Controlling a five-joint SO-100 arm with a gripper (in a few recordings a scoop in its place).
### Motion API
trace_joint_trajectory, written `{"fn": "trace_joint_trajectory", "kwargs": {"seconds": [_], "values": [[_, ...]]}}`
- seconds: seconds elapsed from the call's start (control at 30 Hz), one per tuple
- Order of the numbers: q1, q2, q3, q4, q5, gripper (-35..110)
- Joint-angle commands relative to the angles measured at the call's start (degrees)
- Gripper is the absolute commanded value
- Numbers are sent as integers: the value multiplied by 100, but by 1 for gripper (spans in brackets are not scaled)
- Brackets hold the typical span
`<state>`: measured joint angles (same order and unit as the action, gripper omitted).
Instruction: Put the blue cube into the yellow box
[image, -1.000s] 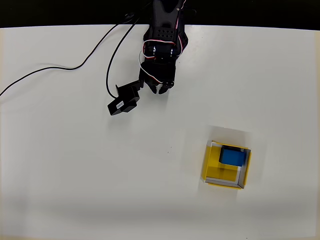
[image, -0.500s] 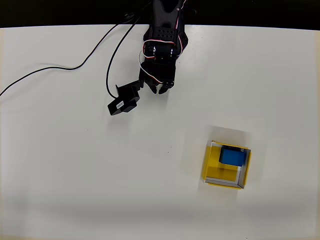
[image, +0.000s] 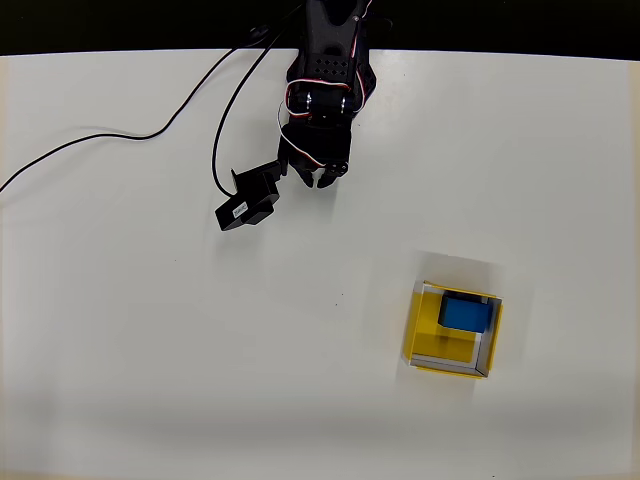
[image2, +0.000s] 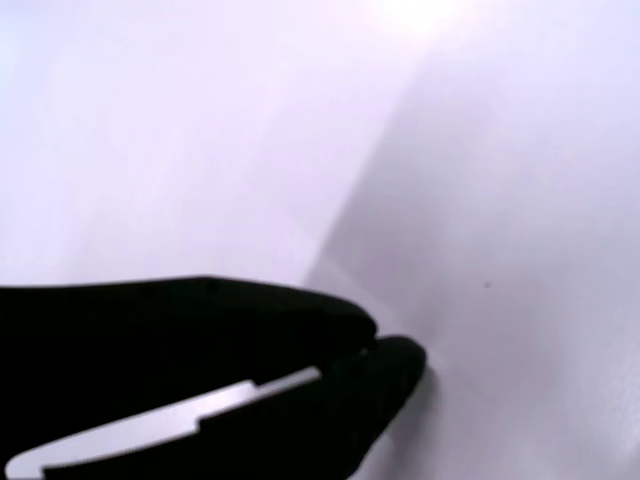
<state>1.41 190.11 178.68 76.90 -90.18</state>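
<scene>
The blue cube (image: 466, 313) lies inside the yellow box (image: 426, 345), against the box's upper right corner in the overhead view. The box sits at the lower right of the white table. My black gripper (image: 318, 179) is far off at the upper middle, pulled back near the arm's base, with nothing in it. In the wrist view the two black fingertips (image2: 372, 347) meet, so the gripper (image2: 368, 350) is shut, and behind them lies bare white table.
A black cable (image: 120, 133) runs from the arm across the upper left of the table. A black camera block (image: 247, 205) juts out to the left of the gripper. The table's far edge (image: 500, 52) borders a dark strip.
</scene>
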Motion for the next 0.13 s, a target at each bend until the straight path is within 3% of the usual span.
{"fn": "trace_joint_trajectory", "kwargs": {"seconds": [0.0,0.1], "values": [[97,114,158,62,-62,1],[97,114,158,62,-62,1]]}}
